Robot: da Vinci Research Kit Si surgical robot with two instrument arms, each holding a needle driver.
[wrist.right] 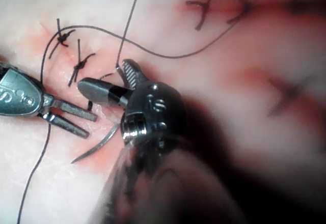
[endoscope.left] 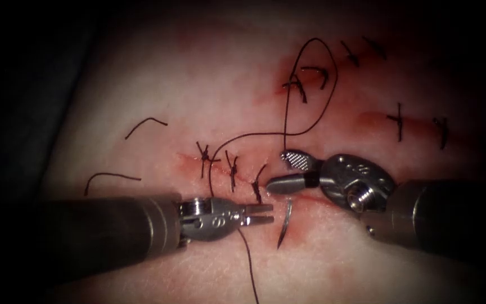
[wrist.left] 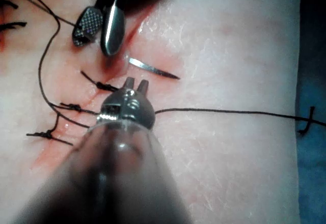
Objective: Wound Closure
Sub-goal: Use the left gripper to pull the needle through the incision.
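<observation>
Curved needle half-buried in tissue

Endoscope view: light pools mid-frame on the tissue, and the edges drop to black all round, heavy vignette. Glare glints off the metal of the right tool and left tool. Left wrist view: v. strong, pale light, tissue near washed out. Right wrist view: bright too, w/ a big dark shadow thrown on the tissue beside the right tool.

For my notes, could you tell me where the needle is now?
In the endoscope view the needle sticks out of the tissue just below the cut, between the open left hand and the open right hand, held by neither.
</observation>
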